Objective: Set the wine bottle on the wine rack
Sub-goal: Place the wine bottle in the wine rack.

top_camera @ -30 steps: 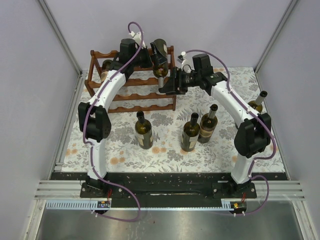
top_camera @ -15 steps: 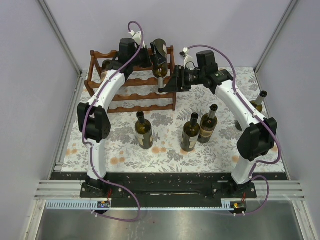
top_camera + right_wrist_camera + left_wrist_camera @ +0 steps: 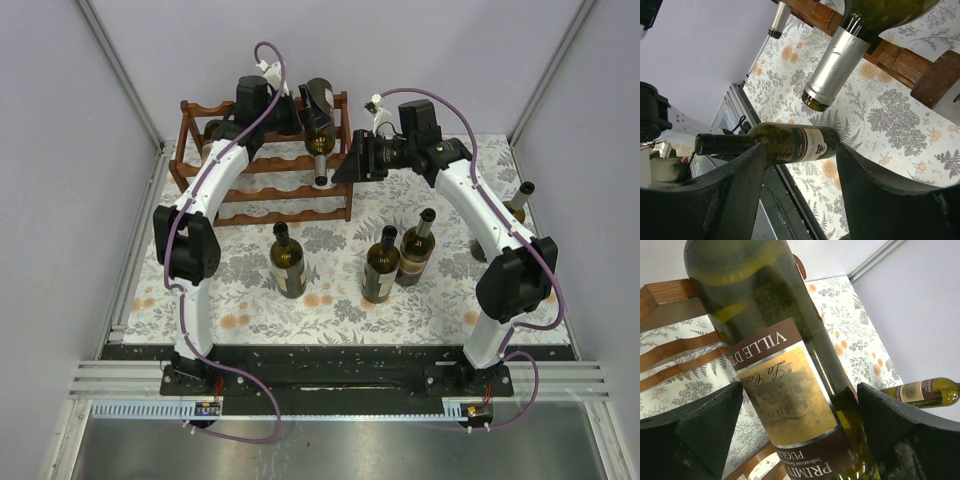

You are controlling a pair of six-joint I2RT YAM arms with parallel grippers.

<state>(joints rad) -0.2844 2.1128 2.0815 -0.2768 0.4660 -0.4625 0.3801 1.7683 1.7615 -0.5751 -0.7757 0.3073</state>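
Observation:
The wine bottle [image 3: 320,128] lies across the right end of the reddish-brown wine rack [image 3: 250,190], its silver-capped neck [image 3: 835,70] pointing to the front. My left gripper [image 3: 300,112] straddles the bottle's labelled body [image 3: 790,390]. Its jaws stand wide: floral cloth shows between the left finger [image 3: 705,430] and the glass, while the right finger [image 3: 900,430] lies against the bottle's side. My right gripper [image 3: 345,165] hangs just right of the neck, open, with nothing between its fingers [image 3: 725,200].
Three bottles stand on the floral cloth in front of the rack [image 3: 289,262], [image 3: 381,266], [image 3: 416,250]. A further one stands at the right edge [image 3: 513,210]. Another bottle [image 3: 210,140] lies in the rack's left end. Grey walls close in the back and sides.
My right gripper has shifted only slightly to the right, beside the bottle's neck. The left gripper and the bottle have stayed where they were.

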